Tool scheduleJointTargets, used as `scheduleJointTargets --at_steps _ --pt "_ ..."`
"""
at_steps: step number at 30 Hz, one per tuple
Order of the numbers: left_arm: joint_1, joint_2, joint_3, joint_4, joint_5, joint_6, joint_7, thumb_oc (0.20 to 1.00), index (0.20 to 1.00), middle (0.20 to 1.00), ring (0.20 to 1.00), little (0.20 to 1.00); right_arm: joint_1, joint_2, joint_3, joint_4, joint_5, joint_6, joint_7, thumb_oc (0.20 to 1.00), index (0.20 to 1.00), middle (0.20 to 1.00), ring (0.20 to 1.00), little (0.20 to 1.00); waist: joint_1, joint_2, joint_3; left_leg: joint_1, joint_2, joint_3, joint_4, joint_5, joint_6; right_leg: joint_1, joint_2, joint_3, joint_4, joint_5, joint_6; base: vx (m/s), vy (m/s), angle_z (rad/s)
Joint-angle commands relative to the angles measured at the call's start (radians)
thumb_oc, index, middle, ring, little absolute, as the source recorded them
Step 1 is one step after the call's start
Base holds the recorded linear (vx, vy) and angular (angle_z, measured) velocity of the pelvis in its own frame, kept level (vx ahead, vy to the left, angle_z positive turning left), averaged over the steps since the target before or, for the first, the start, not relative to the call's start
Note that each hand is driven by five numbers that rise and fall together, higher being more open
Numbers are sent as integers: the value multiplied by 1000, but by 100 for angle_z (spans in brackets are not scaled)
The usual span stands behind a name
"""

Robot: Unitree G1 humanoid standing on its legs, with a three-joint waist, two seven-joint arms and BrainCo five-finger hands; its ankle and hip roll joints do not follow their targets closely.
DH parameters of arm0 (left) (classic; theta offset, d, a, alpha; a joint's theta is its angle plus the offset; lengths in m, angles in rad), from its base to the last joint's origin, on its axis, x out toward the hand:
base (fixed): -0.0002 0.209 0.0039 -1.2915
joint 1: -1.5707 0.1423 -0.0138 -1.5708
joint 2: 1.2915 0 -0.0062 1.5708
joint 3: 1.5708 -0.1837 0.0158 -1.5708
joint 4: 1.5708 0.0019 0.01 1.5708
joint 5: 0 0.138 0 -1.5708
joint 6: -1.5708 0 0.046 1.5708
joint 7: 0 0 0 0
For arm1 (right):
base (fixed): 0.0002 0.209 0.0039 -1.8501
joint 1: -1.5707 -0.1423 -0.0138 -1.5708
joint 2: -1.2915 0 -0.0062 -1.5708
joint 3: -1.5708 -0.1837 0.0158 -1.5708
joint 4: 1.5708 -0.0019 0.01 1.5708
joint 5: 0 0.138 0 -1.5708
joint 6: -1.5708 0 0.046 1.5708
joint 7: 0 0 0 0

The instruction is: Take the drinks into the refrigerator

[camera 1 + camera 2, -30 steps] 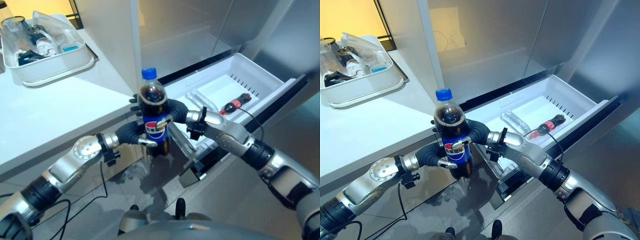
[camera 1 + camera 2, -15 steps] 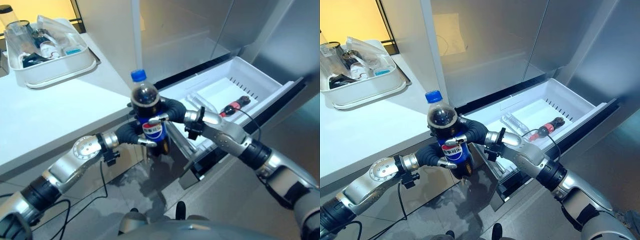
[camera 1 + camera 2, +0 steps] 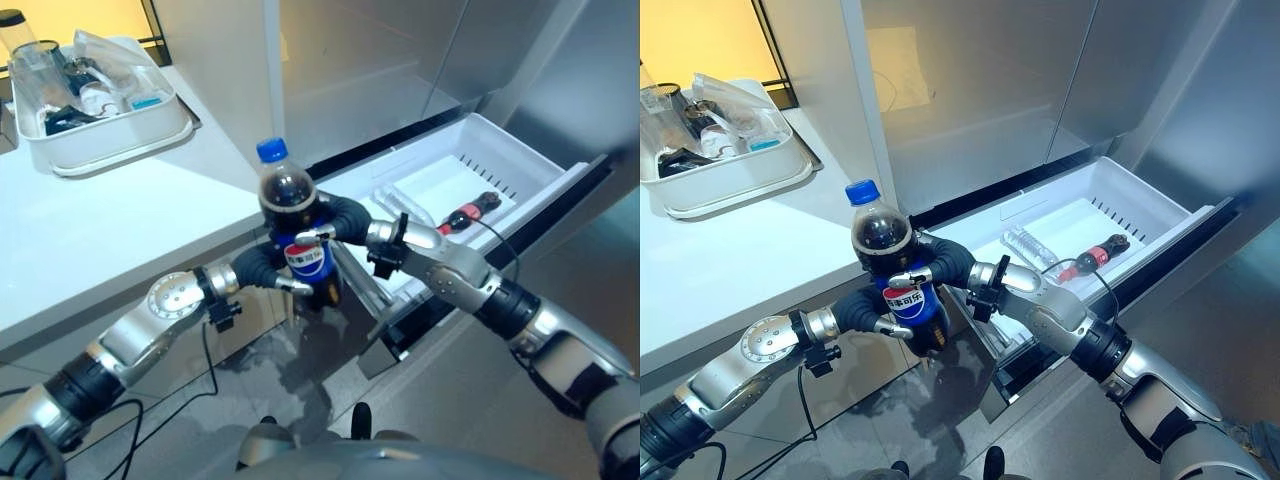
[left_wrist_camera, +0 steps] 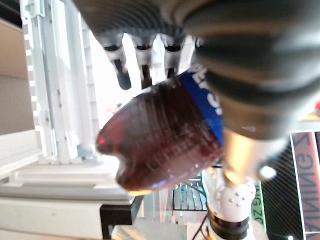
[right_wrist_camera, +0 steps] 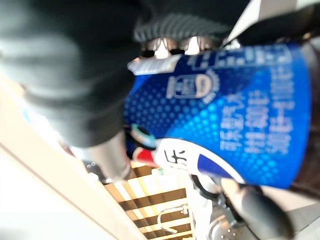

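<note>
Both hands — left hand point(image 3: 262, 268) and right hand point(image 3: 343, 222) — are clamped round the upright cola bottle point(image 3: 297, 240), held over grey floor point(image 3: 470, 400) between the white counter point(image 3: 90, 220) edge and the open refrigerator drawer point(image 3: 520, 160) — 2 bottles point(image 3: 1065, 252) inside.

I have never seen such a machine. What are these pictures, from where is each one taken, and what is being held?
This is a humanoid robot with two arms. Two pictures come from cameras on its head, looking down; two come from cameras on its wrists, very close. The left robot hand and the right robot hand both clasp a dark cola bottle with a blue cap, upright. Behind it, an open white refrigerator drawer holds a clear bottle and a small dark bottle. On the white counter stands a tray of glassware.
</note>
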Motion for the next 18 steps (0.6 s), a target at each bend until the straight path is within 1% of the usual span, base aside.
scheduleJointTargets --at_steps 1,3,7,11,18 --pt "-92 -45 33 -60 -27 -83 5 1000 1000 1000 1000 1000 -55 4 -11 -80 37 -58 29 200 200 200 200 200 18 4 -12 -17 -4 -52 0 -56 33 -14 -111 -88 149 -74 107 0 0 0" --pt "-79 -44 45 -62 -30 -81 8 1000 1000 1000 1000 1000 -40 -8 -30 -84 42 -63 22 200 200 200 200 200 17 4 -13 -16 -4 -52 0 -56 34 -14 -110 -89 151 -75 107 0 0 0" --pt "-43 -46 64 -67 -42 -79 8 1000 1000 1000 1000 1000 12 -35 -103 -99 61 -95 1 200 200 200 200 200 12 6 -14 -15 -4 -50 0 -57 34 -14 -112 -90 151 -73 108 0 0 0" --pt "22 -65 106 -73 -68 -68 2 1000 1000 1000 1000 1000 92 -57 -215 -111 75 -129 -22 200 200 200 200 200 6 7 -14 -13 -3 -48 0 -60 35 -16 -113 -88 151 -72 111 0 0 0" --pt "155 -100 196 -75 -88 -53 -17 1000 1000 1000 1000 1000 273 -124 -445 -158 88 -182 -42 200 200 200 200 200 -5 6 -18 -14 -4 -49 0 -64 37 -18 -113 -89 152 -74 113 0 0 0"
